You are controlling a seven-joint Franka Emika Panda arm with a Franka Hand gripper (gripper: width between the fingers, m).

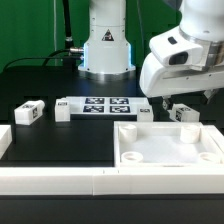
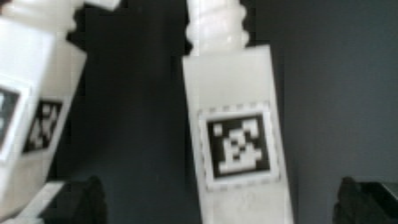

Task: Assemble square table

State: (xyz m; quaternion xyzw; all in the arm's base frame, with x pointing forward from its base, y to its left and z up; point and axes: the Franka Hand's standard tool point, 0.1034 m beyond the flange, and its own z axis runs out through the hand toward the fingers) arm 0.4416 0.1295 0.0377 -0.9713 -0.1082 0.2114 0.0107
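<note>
The square table top is parked at the front, on the exterior view's right, rim up. A leg is framed between the wide-open gripper tips, not clamped. A second leg is seen at the marker board's right end.

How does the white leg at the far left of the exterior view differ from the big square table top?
Size: the table top is much larger than the leg. Shape: the table top is a shallow tray with a raised rim and corner sockets; the leg is a short block. Markings: the leg shows a black-and-white tag; the table top shows none in the exterior view. Both are white and lie on the black table.
</note>
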